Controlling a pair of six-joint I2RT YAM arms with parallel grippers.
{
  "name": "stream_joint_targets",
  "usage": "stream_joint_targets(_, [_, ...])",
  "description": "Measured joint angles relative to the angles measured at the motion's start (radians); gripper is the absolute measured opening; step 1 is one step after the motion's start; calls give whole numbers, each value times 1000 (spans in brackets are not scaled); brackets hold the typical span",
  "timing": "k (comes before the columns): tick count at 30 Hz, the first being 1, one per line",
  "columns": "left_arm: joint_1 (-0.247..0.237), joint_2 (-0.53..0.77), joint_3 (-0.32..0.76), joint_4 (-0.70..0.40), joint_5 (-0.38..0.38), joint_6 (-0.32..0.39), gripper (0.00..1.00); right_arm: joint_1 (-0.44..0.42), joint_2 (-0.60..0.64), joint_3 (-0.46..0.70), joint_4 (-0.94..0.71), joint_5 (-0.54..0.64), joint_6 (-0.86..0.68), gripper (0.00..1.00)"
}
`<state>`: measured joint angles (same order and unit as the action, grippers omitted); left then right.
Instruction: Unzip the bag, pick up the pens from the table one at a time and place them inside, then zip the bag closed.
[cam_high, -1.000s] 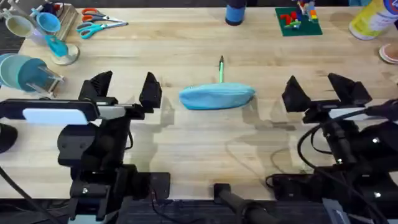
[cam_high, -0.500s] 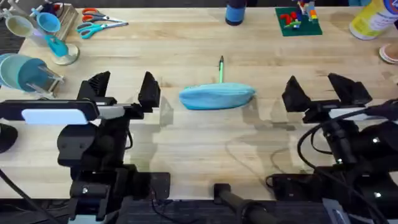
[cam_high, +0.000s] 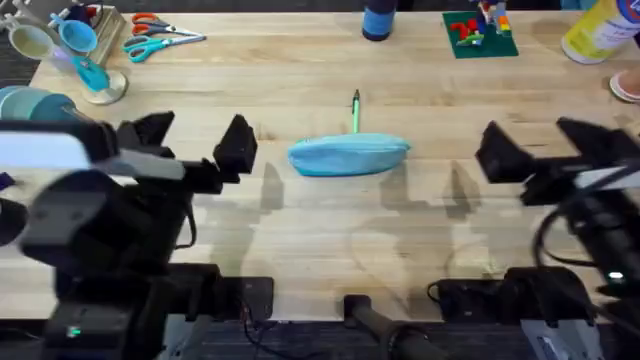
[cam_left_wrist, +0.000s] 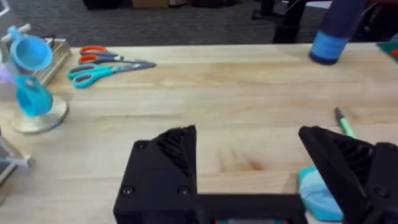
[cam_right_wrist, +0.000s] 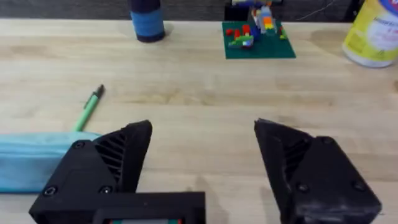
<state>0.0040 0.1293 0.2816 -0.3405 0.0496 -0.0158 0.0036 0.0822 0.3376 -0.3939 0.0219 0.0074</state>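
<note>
The light blue bag (cam_high: 349, 155) lies zipped at the middle of the table (cam_high: 330, 230). A green pen (cam_high: 355, 112) with a dark tip lies just behind it, its near end hidden by the bag. My left gripper (cam_high: 195, 140) hovers open to the bag's left, and my right gripper (cam_high: 545, 150) hovers open to its right. Neither holds anything. In the left wrist view the bag (cam_left_wrist: 317, 193) shows beside one finger, with the pen (cam_left_wrist: 344, 123) beyond. The right wrist view has the bag (cam_right_wrist: 31, 158) and the pen (cam_right_wrist: 89, 109) off to one side of the open gripper (cam_right_wrist: 205, 162).
Orange and teal scissors (cam_high: 160, 40) and blue cups on a stand (cam_high: 75, 50) sit at the back left. A dark blue cylinder (cam_high: 378, 20), a green brick plate (cam_high: 480, 35) and a yellow container (cam_high: 600, 30) line the back edge.
Both arms have risen toward the camera and look larger. The right gripper has shifted to the right, away from the bag. Bag and pen have not moved.
</note>
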Motion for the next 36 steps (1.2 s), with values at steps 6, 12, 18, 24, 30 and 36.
stream_joint_targets(6, [0, 222, 176, 0, 82, -1, 993, 0, 197, 218, -51, 0, 0, 996])
stream_joint_targets(12, [0, 470, 373, -66, 180, -4, 993, 0, 456, 441, -131, -29, 0, 996])
stream_joint_targets(18, [0, 689, 587, -264, 230, -7, 992, 0, 670, 614, -277, -93, 0, 996])
stream_joint_targets(24, [0, 857, 747, -453, 250, -8, 993, 0, 797, 730, -424, -131, 1, 996])
stream_joint_targets(30, [0, 977, 836, -539, 259, -8, 993, 0, 873, 793, -502, -149, 1, 995])
stream_joint_targets(36, [0, 1022, 851, -545, 284, -8, 993, 0, 889, 793, -503, -171, 4, 996])
